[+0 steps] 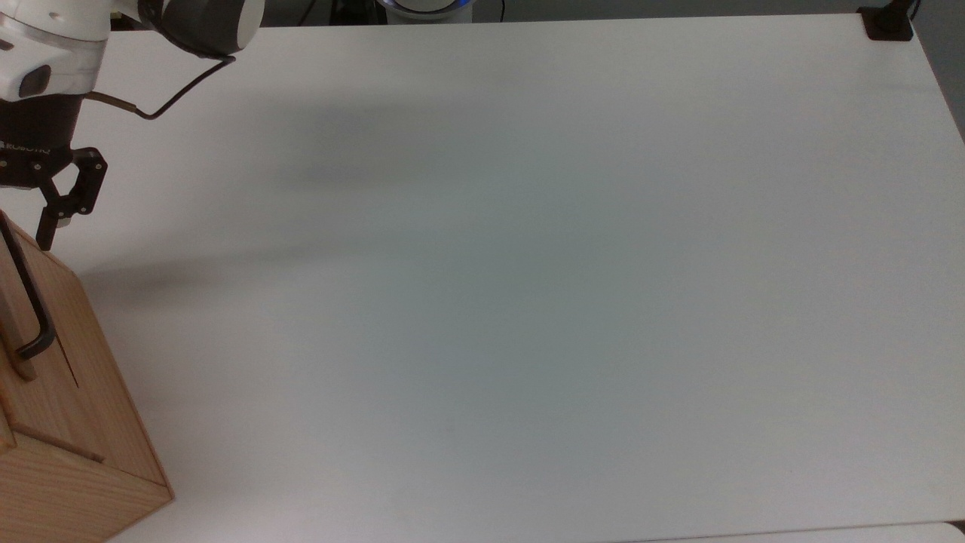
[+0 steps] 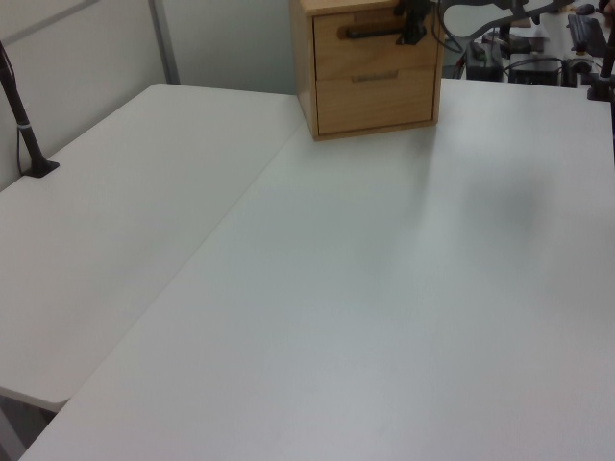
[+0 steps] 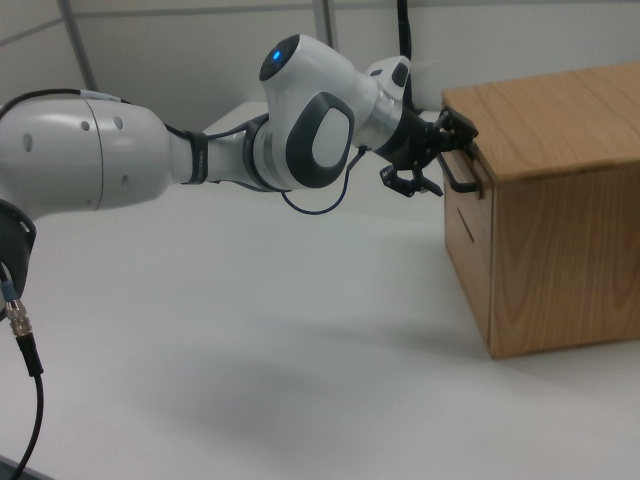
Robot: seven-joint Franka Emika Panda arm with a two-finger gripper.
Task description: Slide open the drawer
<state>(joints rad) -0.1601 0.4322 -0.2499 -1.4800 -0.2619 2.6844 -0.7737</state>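
white table [image 1: 528, 302] spans the top view | second white table [image 2: 106, 221] abuts it on the left view's left | grey partition wall [image 2: 221, 38] at far side

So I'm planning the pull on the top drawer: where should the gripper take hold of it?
Probably the black bar handle on the drawer front. It stands off the panel, leaving a gap behind. Bring the gripper straight at the front, one finger above and one below the bar.
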